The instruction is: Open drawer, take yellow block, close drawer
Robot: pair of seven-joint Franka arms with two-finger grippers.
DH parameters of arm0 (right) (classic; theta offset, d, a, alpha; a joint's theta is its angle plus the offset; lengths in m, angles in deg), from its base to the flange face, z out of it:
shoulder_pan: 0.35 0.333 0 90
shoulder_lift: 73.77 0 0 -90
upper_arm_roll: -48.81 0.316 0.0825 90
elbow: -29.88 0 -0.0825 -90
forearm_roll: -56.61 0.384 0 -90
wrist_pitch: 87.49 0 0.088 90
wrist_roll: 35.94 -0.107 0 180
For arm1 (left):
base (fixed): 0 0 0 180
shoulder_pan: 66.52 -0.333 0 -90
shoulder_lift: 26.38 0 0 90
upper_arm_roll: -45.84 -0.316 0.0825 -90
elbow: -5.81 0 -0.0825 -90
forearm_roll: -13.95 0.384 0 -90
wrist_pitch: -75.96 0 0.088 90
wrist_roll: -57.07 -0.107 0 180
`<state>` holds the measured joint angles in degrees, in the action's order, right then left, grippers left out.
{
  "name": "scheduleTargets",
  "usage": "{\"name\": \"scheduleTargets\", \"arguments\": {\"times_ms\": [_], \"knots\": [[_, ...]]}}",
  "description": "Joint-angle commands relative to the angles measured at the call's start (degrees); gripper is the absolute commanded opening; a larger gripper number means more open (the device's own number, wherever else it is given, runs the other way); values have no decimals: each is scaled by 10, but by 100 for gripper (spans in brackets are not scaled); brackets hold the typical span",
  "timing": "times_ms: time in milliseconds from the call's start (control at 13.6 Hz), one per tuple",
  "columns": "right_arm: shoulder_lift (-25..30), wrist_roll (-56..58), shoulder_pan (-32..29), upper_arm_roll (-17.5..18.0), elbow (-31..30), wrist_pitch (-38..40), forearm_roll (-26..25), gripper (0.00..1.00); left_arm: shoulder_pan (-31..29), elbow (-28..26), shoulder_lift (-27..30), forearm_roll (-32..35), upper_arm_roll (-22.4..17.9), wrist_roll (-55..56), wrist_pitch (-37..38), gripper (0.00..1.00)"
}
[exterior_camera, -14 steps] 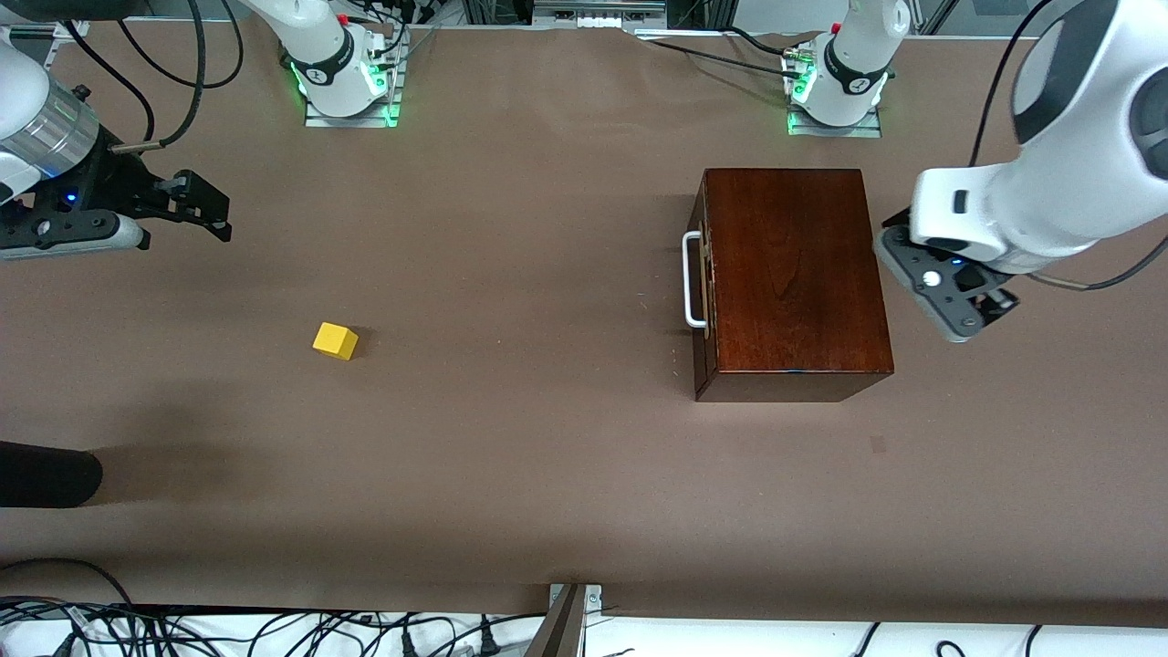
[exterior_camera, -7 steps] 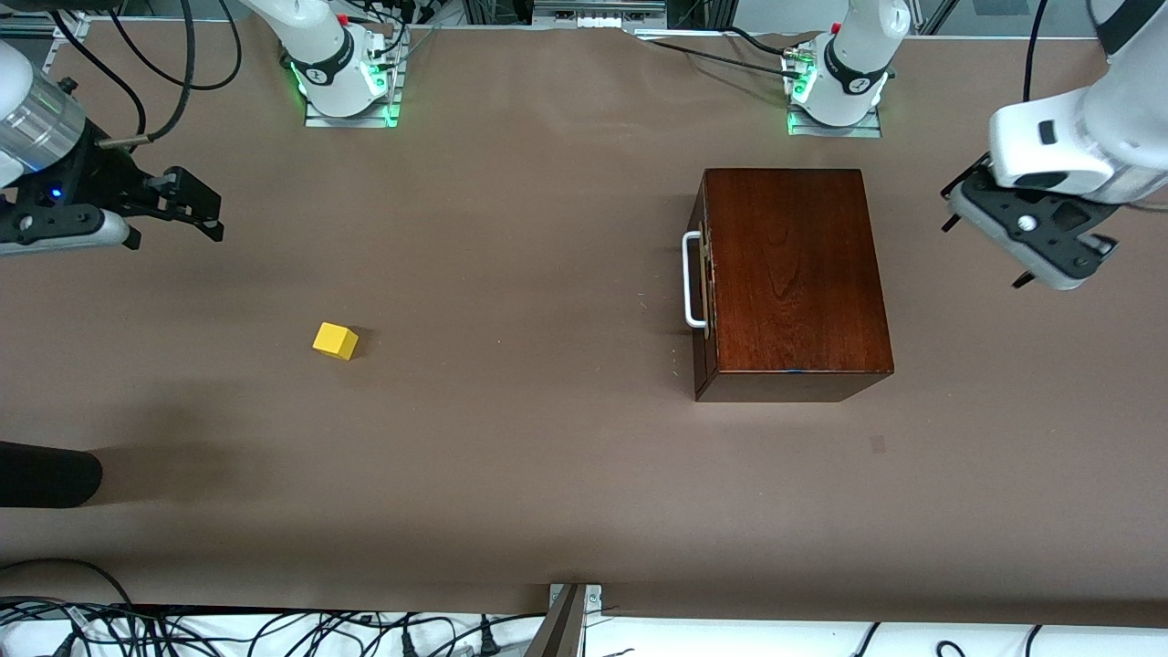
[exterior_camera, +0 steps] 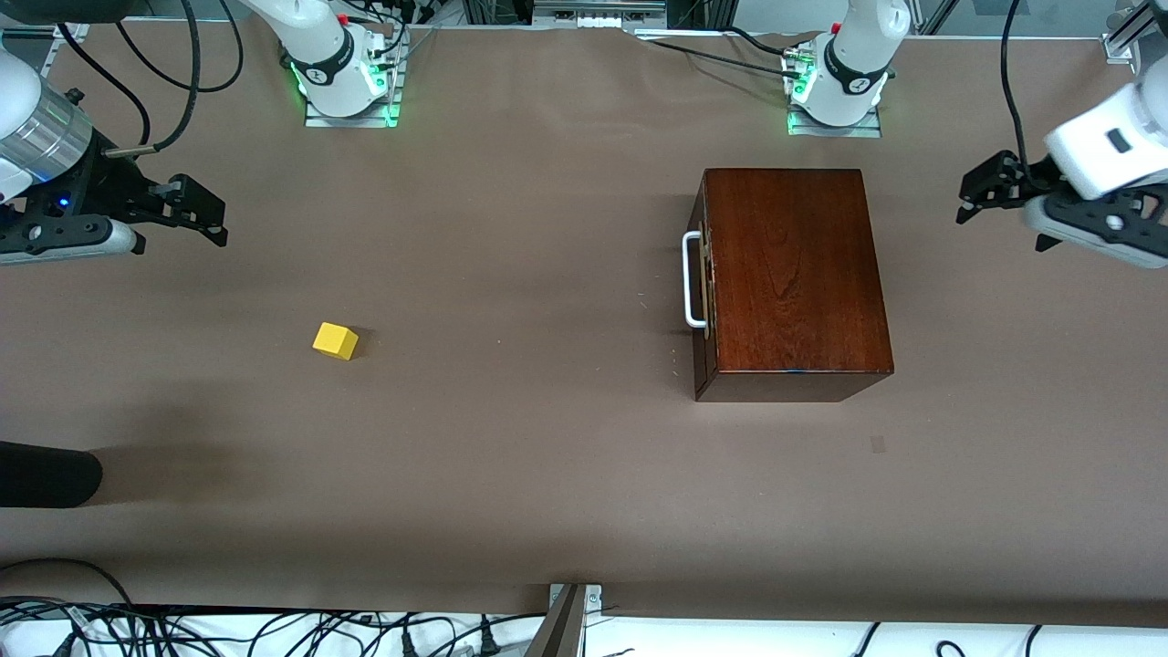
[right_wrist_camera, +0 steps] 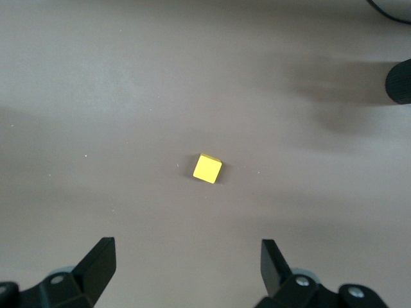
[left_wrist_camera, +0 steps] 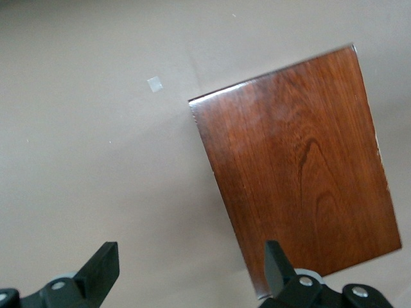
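Note:
The drawer (exterior_camera: 701, 278) is shut flush in the dark reddish-brown wooden box (exterior_camera: 794, 274). Its white handle (exterior_camera: 691, 278) faces the right arm's end of the table. The yellow block (exterior_camera: 335, 340) lies on the bare table toward the right arm's end, outside the box. My left gripper (exterior_camera: 1004, 214) hangs open and empty above the table beside the box, toward the left arm's end. Its wrist view shows the box top (left_wrist_camera: 302, 167) past its own open gripper (left_wrist_camera: 191, 253). My right gripper (exterior_camera: 217, 219) is open and empty over the table. Its wrist view shows the block (right_wrist_camera: 207, 169) between and ahead of its gripper (right_wrist_camera: 187, 247).
A black rounded object (exterior_camera: 46, 474) lies at the table edge at the right arm's end, nearer the front camera than the block; it also shows in the right wrist view (right_wrist_camera: 399, 80). A small pale patch (exterior_camera: 878, 444) marks the cloth near the box. Both arm bases (exterior_camera: 347, 73) stand along the back edge.
My left gripper has swung away from the box's back wall, out toward the left arm's end of the table. My right gripper has only shifted slightly. Box and block have not moved.

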<state>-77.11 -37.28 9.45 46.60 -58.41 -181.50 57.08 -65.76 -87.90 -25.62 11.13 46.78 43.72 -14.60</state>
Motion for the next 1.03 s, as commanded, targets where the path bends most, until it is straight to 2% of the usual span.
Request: {"name": "scheduleTargets", "arguments": {"times_ms": [0,147,220,367,587,808,955], "knots": [[-4,4,-6,4,15,12,-6,100,9,-80,58,-15,-14,46,-30,100],[-4,3,-6,4,15,13,-6,100,9,-80,57,15,-13,43,-32,100],[-4,3,-6,4,15,13,-6,100,10,-77,56,54,-8,42,-38,100],[-4,2,-6,4,15,13,-6,100,12,-84,52,123,22,42,-52,100],[-4,2,-6,4,15,14,-6,100,12,-122,38,167,25,40,-93,100],[-4,2,-6,4,15,15,-6,100,12,-124,38,156,25,48,-97,100],[-4,2,-6,4,15,15,-6,100,2,-112,36,58,20,56,-99,100]]}}
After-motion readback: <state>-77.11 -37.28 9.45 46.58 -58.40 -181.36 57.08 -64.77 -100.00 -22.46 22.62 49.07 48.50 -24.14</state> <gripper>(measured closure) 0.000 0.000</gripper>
